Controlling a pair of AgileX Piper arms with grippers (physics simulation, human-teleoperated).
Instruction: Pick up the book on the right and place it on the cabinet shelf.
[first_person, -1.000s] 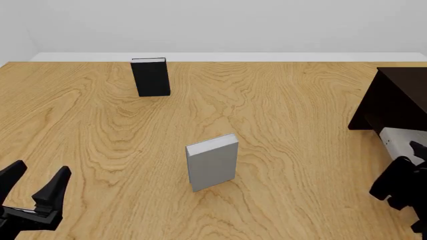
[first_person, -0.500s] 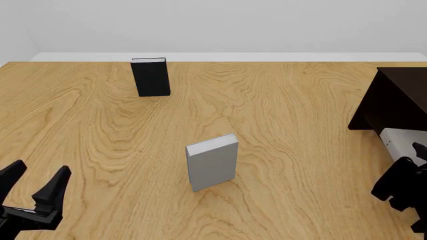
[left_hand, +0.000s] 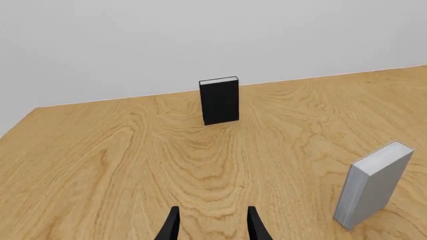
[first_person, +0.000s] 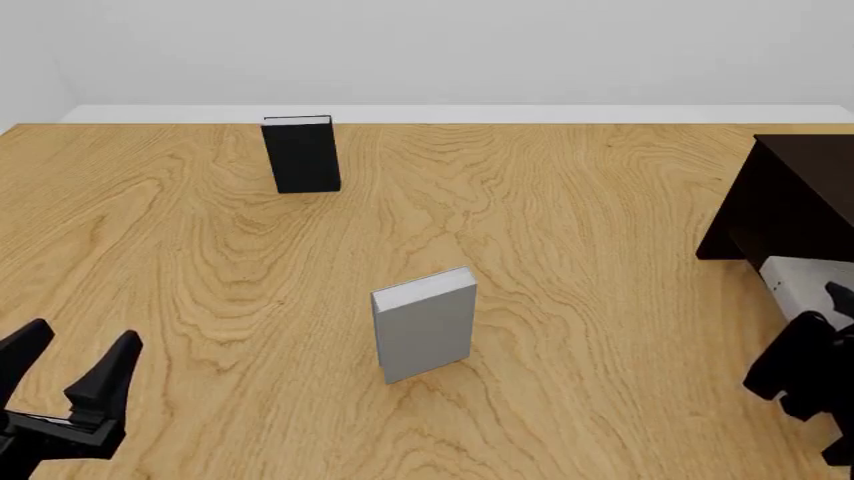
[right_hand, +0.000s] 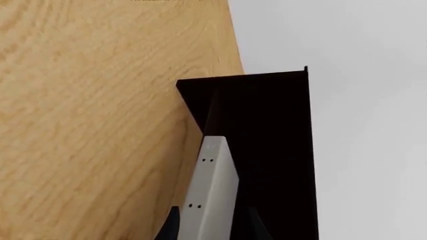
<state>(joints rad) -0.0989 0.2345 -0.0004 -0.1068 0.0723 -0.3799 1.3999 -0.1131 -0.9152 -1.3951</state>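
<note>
One pale grey book (first_person: 798, 283) sits at the far right by the cabinet (first_person: 787, 205), between the right fingers (right_hand: 212, 220); stiff, light, best gripped across its covers. Left fingers (first_person: 83, 372) are spread, empty.

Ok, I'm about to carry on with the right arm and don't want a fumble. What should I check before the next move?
1. Light grey book between the right gripper's fingers: ok.
2. Grip firmly closed on it: cannot tell.
3. Book on the dark cabinet shelf: not ok, it is in front of the cabinet.
4. Left gripper open and far from the cabinet: ok.
5. Darker grey book and black book upright, well away from the cabinet: ok.
</note>
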